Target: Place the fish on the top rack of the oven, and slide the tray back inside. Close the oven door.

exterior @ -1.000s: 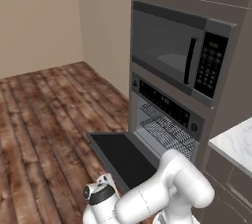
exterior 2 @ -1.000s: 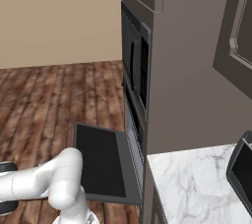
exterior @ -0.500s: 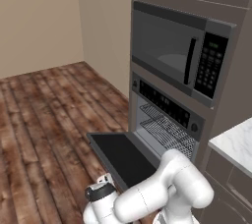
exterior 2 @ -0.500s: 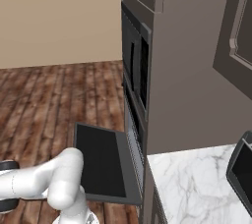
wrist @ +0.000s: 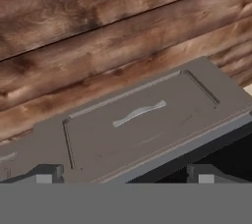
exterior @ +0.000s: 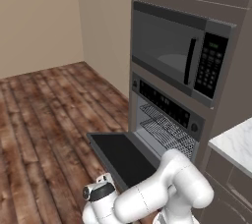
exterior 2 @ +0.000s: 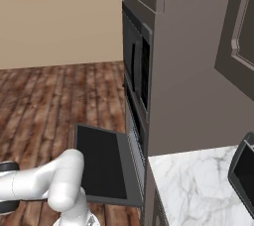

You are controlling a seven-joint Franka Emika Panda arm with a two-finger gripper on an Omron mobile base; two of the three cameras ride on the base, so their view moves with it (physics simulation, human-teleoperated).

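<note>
Dark grey oven (exterior: 165,120), built into a tall cabinet column; taken as the landmark for all entries below.

Oven door (exterior: 125,156): hung fully open, lying flat and level in front of the cavity, black glass facing up. Seen also from the right base view (exterior 2: 101,163).

Top rack (exterior: 165,120): silver wire grid inside the cavity, upper of two shelves, not pulled forward toward the door. A second rack (exterior: 170,137) sat just below it. No fish could be made out on either.

Control strip (exterior: 165,102): black band of small buttons along the oven's upper edge.

Microwave (exterior: 179,63): directly above the oven, dark door with a vertical handle and a side keypad.

Marble counter (exterior 2: 198,185): white, veined, to the right of the oven, at about the height of its control strip.

Floor (exterior: 44,115): brown wood planks, spreading left of and in front of the oven.

Arm (exterior: 162,193): white, bent low in front of the oven, its elbow just beside the door's near edge.

Gripper (wrist: 125,174): fingers set wide apart, nothing between them. In the hand view it looked down on a grey recessed panel (wrist: 142,115) with a pale handle, below the door's level, planks beyond it.

Fingertips (wrist: 47,174): dark, well clear of the panel's handle.
</note>
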